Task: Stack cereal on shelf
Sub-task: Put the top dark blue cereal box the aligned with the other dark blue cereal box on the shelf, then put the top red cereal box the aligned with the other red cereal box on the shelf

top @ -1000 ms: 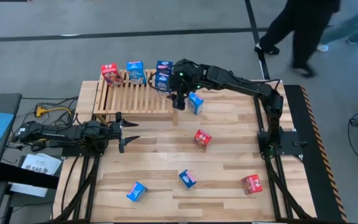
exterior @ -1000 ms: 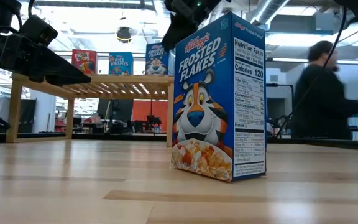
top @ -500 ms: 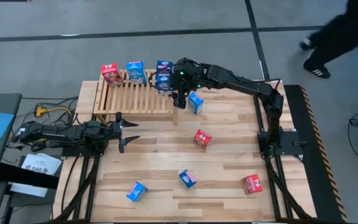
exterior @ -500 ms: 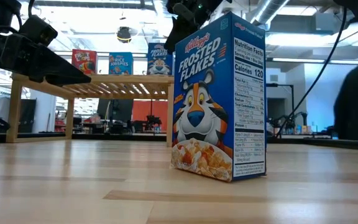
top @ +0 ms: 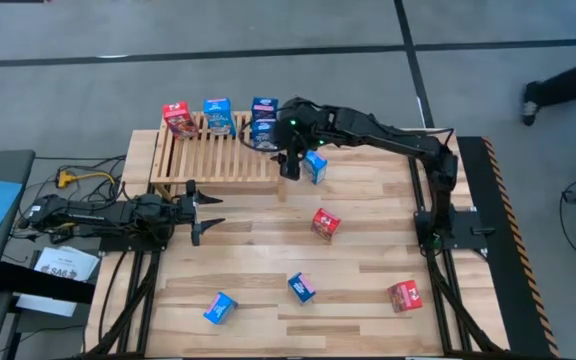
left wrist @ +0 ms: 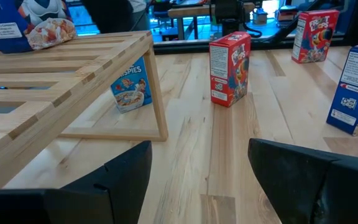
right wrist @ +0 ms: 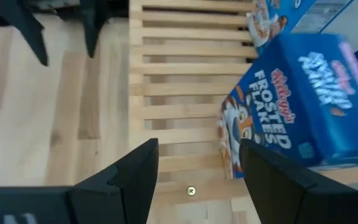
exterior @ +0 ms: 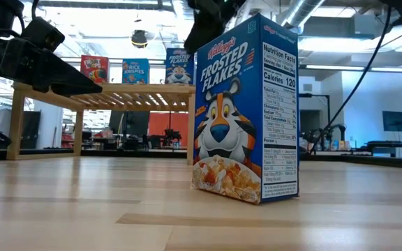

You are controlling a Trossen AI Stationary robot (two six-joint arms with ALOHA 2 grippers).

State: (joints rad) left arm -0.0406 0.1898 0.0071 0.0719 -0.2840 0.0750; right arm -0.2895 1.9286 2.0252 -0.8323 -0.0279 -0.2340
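Note:
The shelf (top: 218, 150) stands at the table's far left. On its slats stand a red cereal box (top: 178, 118) and three blue ones (top: 217, 115) (top: 264, 107) (top: 262, 131). More boxes rest on the tabletop: blue (top: 315, 165), red (top: 325, 223), blue (top: 302, 287), blue (top: 220, 307), red (top: 404, 295). My right gripper (top: 289, 170) (right wrist: 197, 168) hangs open, slanting down, over the shelf's right end, beside the Frosted Flakes box (right wrist: 272, 118); slats and the box's near edge show between its fingers. My left gripper (top: 203, 210) (left wrist: 197, 180) waits open and level at the left edge, near the shelf.
In the low view one blue box (exterior: 246, 111) stands close to the camera and hides part of my right arm. Bare planks lie between the loose boxes. Cables (top: 78, 178) and a paper sheet lie off the table's left edge.
Neither gripper has visibly moved, opened or shut, and the boxes stand as before. A person beyond the table's far right has walked off to the right and left the low view.

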